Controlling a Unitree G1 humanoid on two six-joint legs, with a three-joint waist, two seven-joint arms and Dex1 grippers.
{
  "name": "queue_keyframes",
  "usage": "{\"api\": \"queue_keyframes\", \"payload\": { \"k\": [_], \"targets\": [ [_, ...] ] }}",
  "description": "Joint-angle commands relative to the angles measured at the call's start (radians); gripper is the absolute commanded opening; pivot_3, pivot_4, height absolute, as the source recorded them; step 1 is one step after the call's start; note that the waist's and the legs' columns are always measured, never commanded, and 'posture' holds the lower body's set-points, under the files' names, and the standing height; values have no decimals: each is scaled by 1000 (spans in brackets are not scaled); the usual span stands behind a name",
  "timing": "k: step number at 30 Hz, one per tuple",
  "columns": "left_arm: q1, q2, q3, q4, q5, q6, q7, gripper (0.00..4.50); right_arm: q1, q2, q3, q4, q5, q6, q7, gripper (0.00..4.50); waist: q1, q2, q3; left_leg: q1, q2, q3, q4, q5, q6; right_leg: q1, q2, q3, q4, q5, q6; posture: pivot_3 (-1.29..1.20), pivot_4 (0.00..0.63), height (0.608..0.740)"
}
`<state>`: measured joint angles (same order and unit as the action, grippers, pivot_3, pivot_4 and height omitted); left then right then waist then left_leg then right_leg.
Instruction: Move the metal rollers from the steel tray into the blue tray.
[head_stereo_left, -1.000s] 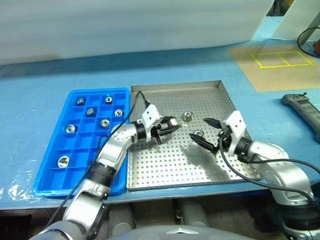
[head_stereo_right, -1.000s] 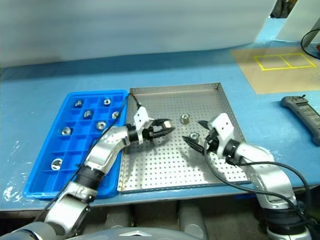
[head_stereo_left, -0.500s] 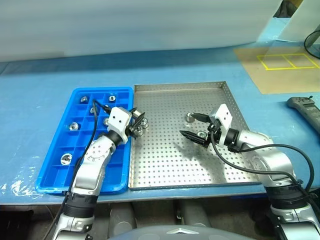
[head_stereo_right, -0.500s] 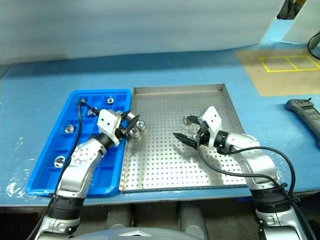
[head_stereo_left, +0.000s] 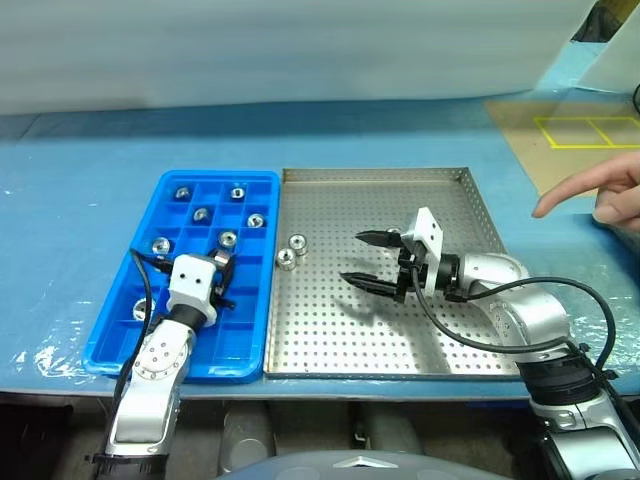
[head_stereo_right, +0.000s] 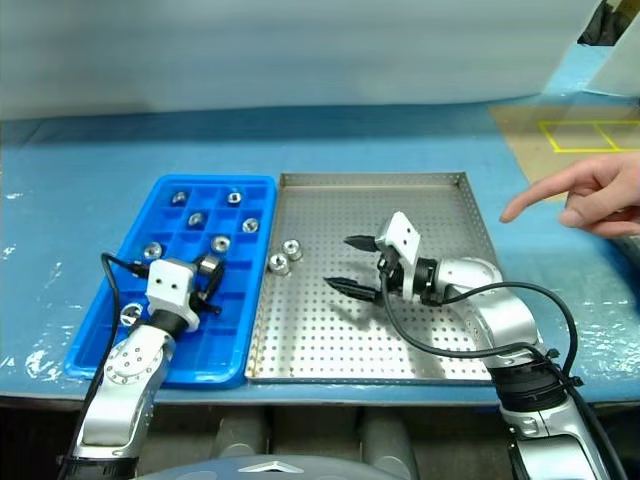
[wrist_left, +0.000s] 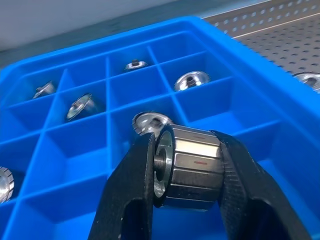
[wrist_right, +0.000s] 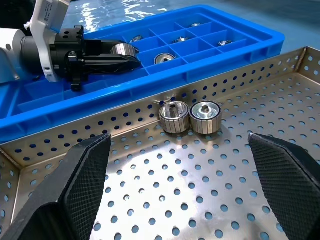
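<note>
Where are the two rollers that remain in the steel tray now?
In the left eye view the two rollers sit side by side in the steel tray, near its edge next to the blue tray, ahead of the open right tool.

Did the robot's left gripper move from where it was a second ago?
Yes. The left gripper, shut on a roller, went from over the steel tray leftward to over the blue tray.

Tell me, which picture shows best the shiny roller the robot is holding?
The left wrist view: the roller sits big between the left gripper fingers. The right wrist view shows it smaller; the eye views show it tiny.
</note>
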<state>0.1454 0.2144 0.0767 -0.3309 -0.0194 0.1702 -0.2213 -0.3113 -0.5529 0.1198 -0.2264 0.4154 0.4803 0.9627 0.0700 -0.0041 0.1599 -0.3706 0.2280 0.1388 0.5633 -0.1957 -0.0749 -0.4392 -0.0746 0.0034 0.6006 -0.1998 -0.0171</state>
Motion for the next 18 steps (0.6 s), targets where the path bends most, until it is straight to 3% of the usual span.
{"api": "queue_keyframes", "payload": {
  "k": [1, 18],
  "targets": [
    [4, 0, 32, -18, 3, -15, 33, 1279, -30, 7, 0, 3, 7, -20, 16, 4500, 1, 0, 0, 0, 0, 0, 0, 0, 0, 0, 0, 0, 0, 0, 0, 145, 150, 740],
    [60, -76, 60, -141, 48, 45, 195, 1279, -31, 4, -7, 38, -11, -41, 21, 4500, 5, 0, 0, -1, 0, 0, 1, 0, 0, 0, 0, 0, 0, 0, 0, 138, 150, 740]
  ]
}}
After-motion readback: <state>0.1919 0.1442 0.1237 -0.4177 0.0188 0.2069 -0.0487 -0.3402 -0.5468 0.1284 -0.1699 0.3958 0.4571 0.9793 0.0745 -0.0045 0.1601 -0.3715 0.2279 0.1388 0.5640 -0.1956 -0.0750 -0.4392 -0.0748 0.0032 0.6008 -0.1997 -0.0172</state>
